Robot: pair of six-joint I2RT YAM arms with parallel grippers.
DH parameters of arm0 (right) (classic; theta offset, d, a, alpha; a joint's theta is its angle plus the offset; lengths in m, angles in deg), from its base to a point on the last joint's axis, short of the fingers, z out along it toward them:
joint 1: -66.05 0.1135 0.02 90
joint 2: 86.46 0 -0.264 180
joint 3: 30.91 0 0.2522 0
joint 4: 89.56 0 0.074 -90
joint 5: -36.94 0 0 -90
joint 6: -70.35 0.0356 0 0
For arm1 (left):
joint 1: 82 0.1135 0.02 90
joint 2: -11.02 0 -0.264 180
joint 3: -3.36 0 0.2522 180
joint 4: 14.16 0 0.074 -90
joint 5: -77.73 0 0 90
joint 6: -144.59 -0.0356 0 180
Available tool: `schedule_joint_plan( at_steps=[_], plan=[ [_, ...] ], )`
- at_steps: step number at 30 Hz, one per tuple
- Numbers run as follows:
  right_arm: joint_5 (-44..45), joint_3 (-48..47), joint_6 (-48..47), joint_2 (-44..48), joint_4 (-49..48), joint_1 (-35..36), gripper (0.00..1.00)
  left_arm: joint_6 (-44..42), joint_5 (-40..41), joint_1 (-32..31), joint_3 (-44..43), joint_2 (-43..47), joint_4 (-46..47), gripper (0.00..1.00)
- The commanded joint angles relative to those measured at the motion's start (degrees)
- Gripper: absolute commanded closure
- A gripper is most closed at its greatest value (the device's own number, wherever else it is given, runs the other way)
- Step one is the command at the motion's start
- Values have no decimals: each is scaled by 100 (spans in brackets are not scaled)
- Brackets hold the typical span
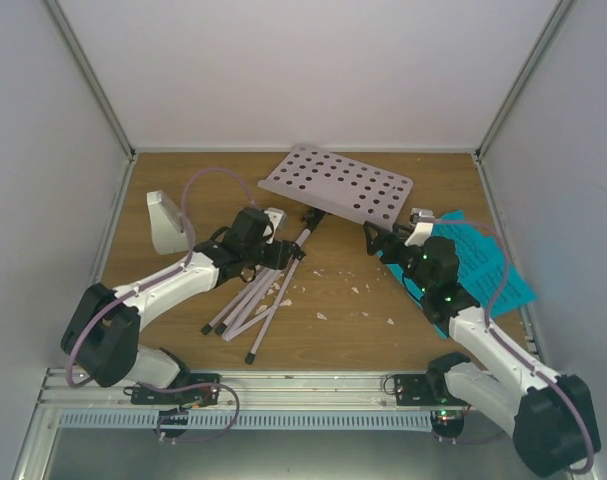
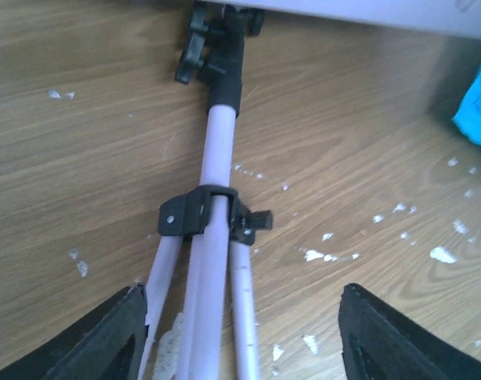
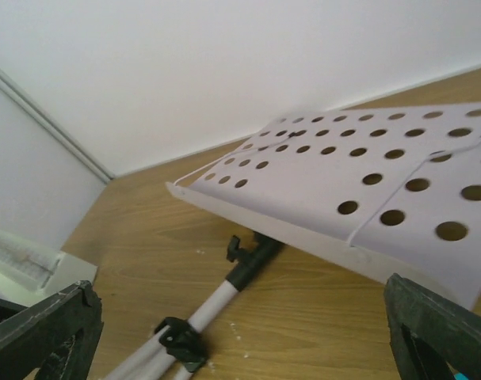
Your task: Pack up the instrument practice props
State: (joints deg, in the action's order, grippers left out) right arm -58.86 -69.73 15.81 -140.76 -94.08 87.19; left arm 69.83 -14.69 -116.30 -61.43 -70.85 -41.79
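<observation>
Black-fingered, the left tool [image 2: 242,317] stands open, its two pads wide apart and closed on nothing. The folded legs [image 2: 212,317] of the pale-lilac music stand [image 1: 338,185] run up between the pads, hard against the one at 9 o'clock. Whether leg and pad touch I cannot tell. Toward 12 o'clock from the tool a black collar [image 2: 196,214] binds the legs to the single shaft. Beyond it a black clamp knob [image 2: 194,43] sits under the plate's edge.

The right tool [image 3: 240,297] is also open, its pads at the far corners of the wrist view with nothing between them. It points at the low lip of the perforated plate [image 3: 367,190], which is tilted, its far edge higher than the near one.

From above, the stand lies flat on the wooden surface [image 1: 443,170]. The plate is at 12 o'clock and the bundled legs slant down toward 7 o'clock. The left tool is just beside the shaft, and the right tool is near the plate's 4 o'clock corner. The white pyramid metronome [image 1: 166,222] stands at 9 o'clock, well apart from the stand. The cyan sheet-music pages [image 1: 483,265] lie at 3 o'clock, partly under the right arm. White crumbs [image 1: 323,315] are scattered between the legs and the pages
</observation>
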Motion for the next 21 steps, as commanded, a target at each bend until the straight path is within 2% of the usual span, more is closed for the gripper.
schedule_joint_plan(
  at_steps=[1, 3, 6, 9, 12, 14, 18, 20, 21],
  plan=[
    [26, -7, -683, 394, 682, -234, 2, 37, -141, 38, 84, 410, 430, 26],
    [-92, -139, -933, 434, 867, -357, 0, -29, -238, 65, 92, 550, 441, 16],
    [-484, -523, -1349, 260, 1332, -730, 0, -144, -507, 278, 108, 772, 455, 7],
    [-904, -997, -1686, -53, 1734, -1262, 0, -211, -1010, 863, 172, 1003, 501, 4],
    [-876, -1219, -1942, -232, 1802, -1766, 0, -262, -1361, 1613, 296, 1194, 606, 3],
    [-842, -1153, -2063, -215, 1574, -2321, 0, -256, -1659, 2236, 485, 1377, 783, 2],
    [-1058, -553, -1907, -96, 531, -3456, 0, 24, -2160, 3594, 1228, 1981, 1462, 1],
    [-1045, -144, -1778, -26, -12, -3786, 1, 160, -2084, 4039, 1630, 2358, 1857, 1],
    [-853, 64, -1798, 55, -388, -3843, 0, 185, -1702, 4142, 1841, 2586, 2039, 1]
  ],
)
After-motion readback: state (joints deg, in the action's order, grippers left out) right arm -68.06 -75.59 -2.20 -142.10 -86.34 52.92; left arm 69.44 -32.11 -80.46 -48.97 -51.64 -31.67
